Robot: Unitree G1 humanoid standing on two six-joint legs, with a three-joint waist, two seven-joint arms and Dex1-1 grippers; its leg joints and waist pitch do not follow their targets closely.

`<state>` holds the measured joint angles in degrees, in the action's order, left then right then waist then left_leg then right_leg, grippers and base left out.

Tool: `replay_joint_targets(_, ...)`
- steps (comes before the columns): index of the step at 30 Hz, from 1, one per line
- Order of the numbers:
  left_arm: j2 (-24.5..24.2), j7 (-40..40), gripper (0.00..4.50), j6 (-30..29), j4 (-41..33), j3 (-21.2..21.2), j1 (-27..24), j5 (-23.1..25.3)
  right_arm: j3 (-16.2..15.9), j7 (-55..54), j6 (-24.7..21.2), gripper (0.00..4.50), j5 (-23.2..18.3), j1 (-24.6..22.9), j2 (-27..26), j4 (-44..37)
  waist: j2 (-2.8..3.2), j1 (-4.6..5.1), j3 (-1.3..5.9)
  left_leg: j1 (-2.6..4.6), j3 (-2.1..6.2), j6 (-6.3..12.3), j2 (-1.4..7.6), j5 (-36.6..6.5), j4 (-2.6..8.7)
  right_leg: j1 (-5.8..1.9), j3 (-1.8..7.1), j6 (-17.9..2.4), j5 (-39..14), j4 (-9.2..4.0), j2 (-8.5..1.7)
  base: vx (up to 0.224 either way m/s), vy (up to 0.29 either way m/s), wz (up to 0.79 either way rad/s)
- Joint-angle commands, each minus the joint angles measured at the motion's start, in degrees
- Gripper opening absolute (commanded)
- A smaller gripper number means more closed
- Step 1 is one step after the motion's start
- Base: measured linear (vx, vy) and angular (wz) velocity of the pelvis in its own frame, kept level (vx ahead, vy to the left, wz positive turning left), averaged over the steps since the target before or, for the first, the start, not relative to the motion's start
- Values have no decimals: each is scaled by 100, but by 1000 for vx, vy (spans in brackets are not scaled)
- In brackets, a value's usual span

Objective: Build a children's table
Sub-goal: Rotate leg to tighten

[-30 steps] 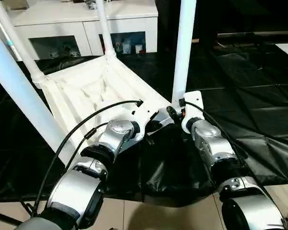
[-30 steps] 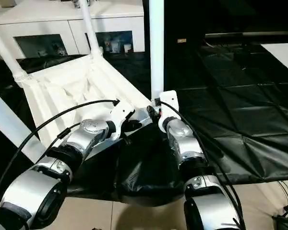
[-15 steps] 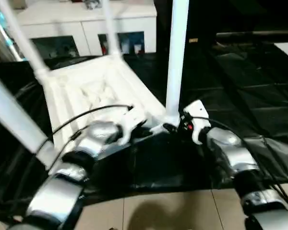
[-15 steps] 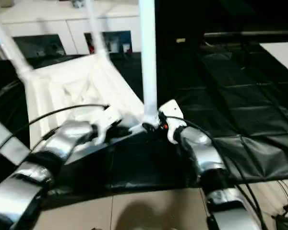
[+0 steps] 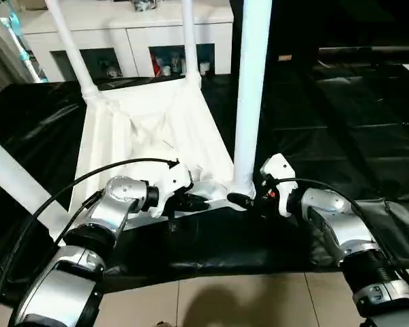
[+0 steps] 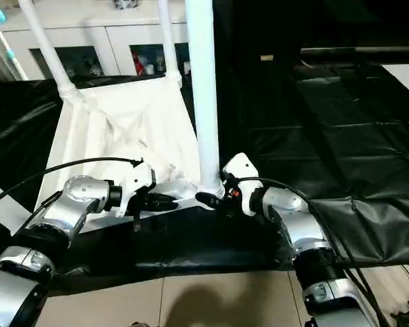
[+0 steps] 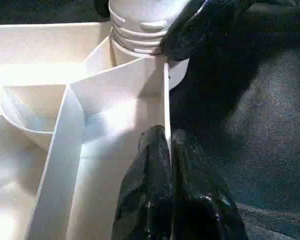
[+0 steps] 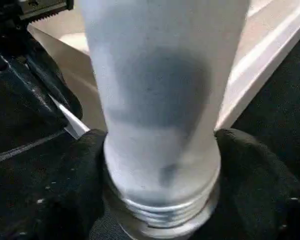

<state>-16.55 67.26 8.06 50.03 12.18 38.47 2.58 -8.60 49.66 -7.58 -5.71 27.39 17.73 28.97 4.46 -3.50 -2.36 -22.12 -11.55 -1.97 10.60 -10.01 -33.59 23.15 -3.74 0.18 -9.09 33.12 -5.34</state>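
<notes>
Four legs stand in the upturned tabletop [image 5: 146, 126]; right gripper [image 8: 155, 175] clasps the centre-frame leg [image 5: 249, 102], left gripper [image 7: 169, 150] pinches the rim.

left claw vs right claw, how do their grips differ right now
The left claw is shut on the thin raised rim of the upturned white table top, its fingers nearly touching. The right claw is spread wide around the thick round base of the near leg, one finger on each side. The left holds a flat edge, the right a tube just above its ribbed end. Both grip at the same near corner, with black fingers.
</notes>
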Motion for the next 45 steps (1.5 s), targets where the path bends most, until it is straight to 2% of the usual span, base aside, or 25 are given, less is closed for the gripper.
replay_joint_targets(1,74,136,0,-7,-128,-27,-108,-198,74,43,-44,318,-127,6,-13,-53,-103,-11,367,115,111,366,274,-1355,394,-253,203,-1433,-1348,-327,-330,0,0,0)
replay_joint_targets(2,79,142,0,-16,-133,-24,-109,-202,80,52,-42,307,-130,0,-15,-65,-85,-12,366,118,114,355,277,-1366,397,-249,203,-1426,-1360,-331,-327,0,0,0)
replay_joint_targets(6,79,160,0,-39,-143,-12,-119,-186,111,101,-70,276,-170,-45,3,-144,-90,-11,374,112,113,360,272,-1321,391,-257,200,-1442,-1233,-315,-319,0,0,0)
replay_joint_targets(18,113,86,0,-98,-183,55,-186,-94,67,-40,-4,271,-112,-102,-77,-82,-103,-16,375,106,113,395,267,-1229,381,-260,197,-1435,-1251,-312,-322,0,0,0)
replay_joint_targets(20,244,-260,0,-145,-48,95,-137,45,108,-514,-100,271,19,-23,-234,118,-107,-1,368,111,112,371,269,-1255,386,-243,202,-1421,-1310,-318,-319,0,0,0)
replay_joint_targets(22,379,-533,0,-201,82,97,-72,120,120,-918,-126,271,153,41,-367,290,-116,18,351,130,115,286,258,-1422,401,-234,203,-1368,-1590,-357,-325,0,0,0)
replay_joint_targets(24,655,-994,0,-359,333,64,115,183,139,-1411,-151,271,247,100,-643,435,-123,45,332,146,127,163,246,-1625,418,-221,206,-1232,-2037,-405,-331,0,0,0)
replay_joint_targets(27,843,-1404,0,-340,553,54,308,269,200,-1775,-361,271,226,171,-893,479,-135,69,315,161,142,106,226,-1797,431,-204,209,-1059,-2441,-469,-330,0,0,0)
replay_joint_targets(30,1084,-2031,0,-507,832,2,592,345,262,-2390,-540,270,321,363,-1193,709,-123,83,311,184,146,73,220,-1862,435,-172,211,-991,-2569,-493,-324,0,0,0)
replay_joint_targets(32,1273,-2561,0,-685,1042,-87,795,368,375,-2992,-653,270,387,575,-1398,1013,-109,97,310,184,169,26,220,-1937,447,-178,200,-968,-2611,-505,-328,0,0,0)
replay_joint_targets(33,1351,-2766,0,-754,1122,-135,867,360,437,-3220,-693,270,391,667,-1471,1151,-100,123,305,207,162,-20,209,-2032,442,-145,200,-968,-2673,-514,-322,0,0,0)
replay_joint_targets(36,1558,-3204,0,-856,1355,-219,1042,370,576,-3710,-644,270,437,900,-1667,1510,-115,140,310,207,182,-45,195,-2110,442,-156,187,-930,-2712,-533,-330,0,0,0)
replay_joint_targets(38,1654,-3290,0,-823,1471,-204,1095,397,562,-3802,-553,270,494,966,-1764,1592,-131,140,326,154,180,66,192,-1938,444,-192,195,-940,-2449,-519,-341,0,0,0)
replay_joint_targets(42,1685,-3265,0,-748,1546,-221,1107,408,439,-3621,-356,270,598,939,-1795,1519,-142,125,351,121,154,268,188,-1611,417,-226,201,-1112,-1899,-459,-336,0,0,0)
replay_joint_targets(43,1650,-3175,0,-690,1550,-218,1089,412,568,-3463,-252,270,415,908,-1805,1434,-135,120,351,124,155,288,191,-1598,416,-230,200,-1127,-1899,-460,-346,0,0,0)
replay_joint_targets(45,1569,-3024,0,-595,1542,-197,1057,425,713,-3310,-166,325,236,896,-1742,1372,-136,110,350,120,153,354,194,-1557,413,-239,197,-1138,-1914,-465,-348,0,0,0)
